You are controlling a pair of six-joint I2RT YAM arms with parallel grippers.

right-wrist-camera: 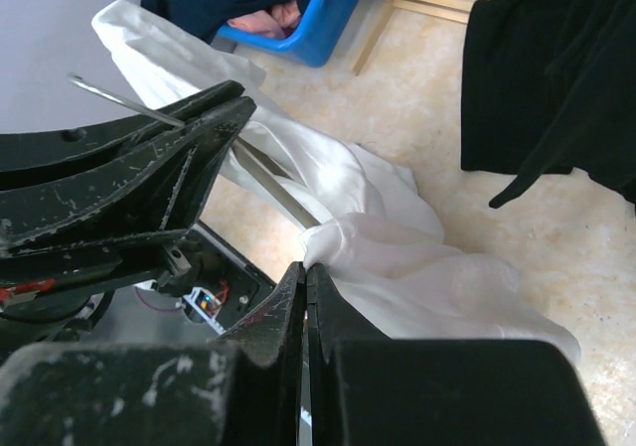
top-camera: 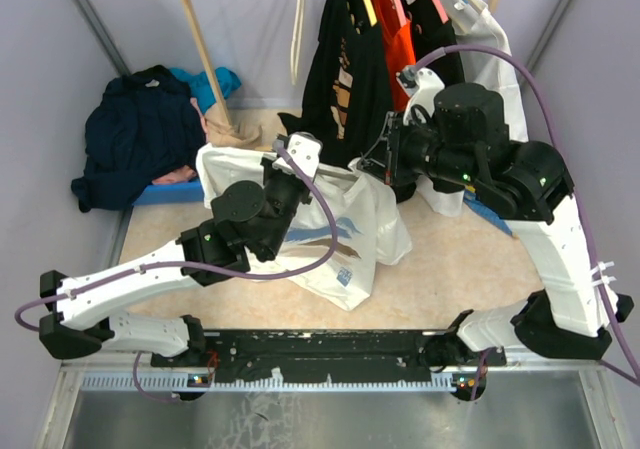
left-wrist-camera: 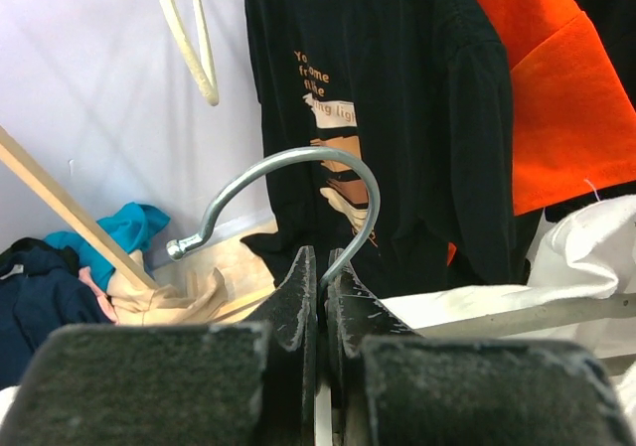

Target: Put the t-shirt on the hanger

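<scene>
Cream t-shirt (top-camera: 345, 244) with blue chest print, held up above the tabletop (top-camera: 450, 259), thin pale hanger (left-wrist-camera: 298, 155) with silver hook partly inside it, left jaws pinching the hook's stem, right jaws pressed together on bunched shirt fabric

**Hanger** (left-wrist-camera: 308, 152): hook of smooth, glossy silver metal wire. **T-shirt** (right-wrist-camera: 378, 218): thin white cloth, matt, softly creased. **Left gripper** (left-wrist-camera: 320, 263): fingers (left-wrist-camera: 294, 312) black, matt, scuffed with pale scratches; the dark blocks nearest the lens look grainy and foam-like. **Black shirt** (left-wrist-camera: 417, 118) and **orange garment** (left-wrist-camera: 556, 98): matt cloth, the black one with a flat print. **Bare hanger** (left-wrist-camera: 194, 39): cream, rough-textured. **Rack post** (top-camera: 202, 49): pale bare wood. **Bin** (right-wrist-camera: 318, 29): smooth blue plastic, slight sheen. **Table** (top-camera: 450, 259): beige, smooth, faintly mottled. **Cable** (top-camera: 490, 51): smooth purple sheath
</scene>
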